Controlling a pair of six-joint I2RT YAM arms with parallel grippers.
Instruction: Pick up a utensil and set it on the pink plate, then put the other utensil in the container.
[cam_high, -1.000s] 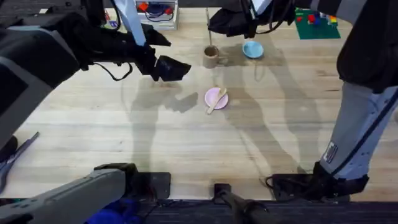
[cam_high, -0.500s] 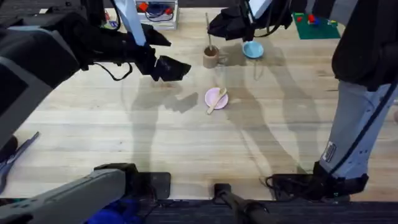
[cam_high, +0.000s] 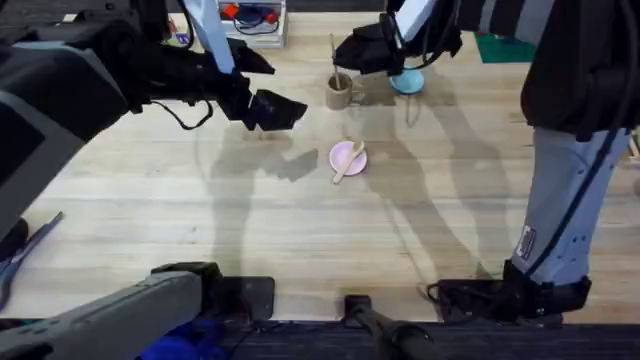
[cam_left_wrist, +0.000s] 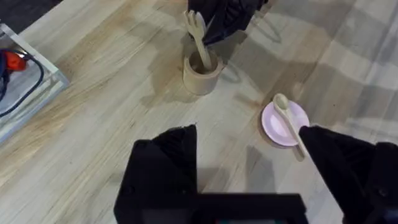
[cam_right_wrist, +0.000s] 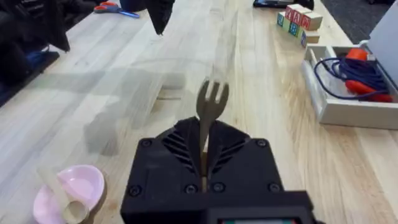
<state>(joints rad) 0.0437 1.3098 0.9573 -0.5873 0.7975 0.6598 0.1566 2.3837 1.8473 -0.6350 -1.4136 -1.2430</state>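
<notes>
One utensil down: the spoon (cam_left_wrist: 287, 121) lies across the pink plate (cam_left_wrist: 273, 127), right of centre in the left wrist view, bowl on the plate and handle running off its rim. The step in hand looks like seating the fork (cam_left_wrist: 198, 38) in the brown container (cam_left_wrist: 201, 73).

The right gripper (cam_high: 352, 60) sits at upper centre of the overhead frame, just beside the cup (cam_high: 339, 92). Its wrist view has the fork (cam_right_wrist: 211, 106) pinched between its fingers, tines up. In the left wrist view the handle end is already inside the cup, though I can't tell if it touches bottom.

To finish well: lower straight until the handle is seated, release with a small spread, then lift clear vertically so the cup isn't tipped.

The left gripper (cam_high: 285, 108) hangs spread and empty at upper left of centre, well apart; park it there.
</notes>
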